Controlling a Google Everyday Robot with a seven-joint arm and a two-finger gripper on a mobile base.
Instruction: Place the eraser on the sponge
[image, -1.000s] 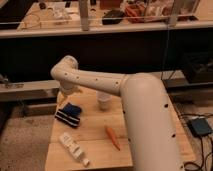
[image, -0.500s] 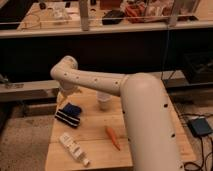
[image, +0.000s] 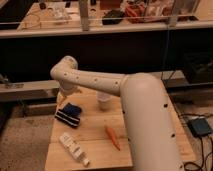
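Observation:
The eraser (image: 67, 119), a black block with pale stripes, lies on the left part of the wooden table (image: 95, 152). The deep-blue sponge (image: 74, 108) sits right behind it, touching its far edge. The gripper (image: 64, 98) hangs below the white arm's bent wrist (image: 66, 75), above the table's back-left corner, a little behind and left of the sponge. It stands open and holds nothing. Its fingertips are mostly hidden against the pale table top.
A white cup (image: 103, 102) stands at the back middle of the table. An orange carrot-like item (image: 113, 138) lies right of centre and a white bottle (image: 74, 148) lies at the front left. The thick white arm (image: 145, 115) covers the table's right side.

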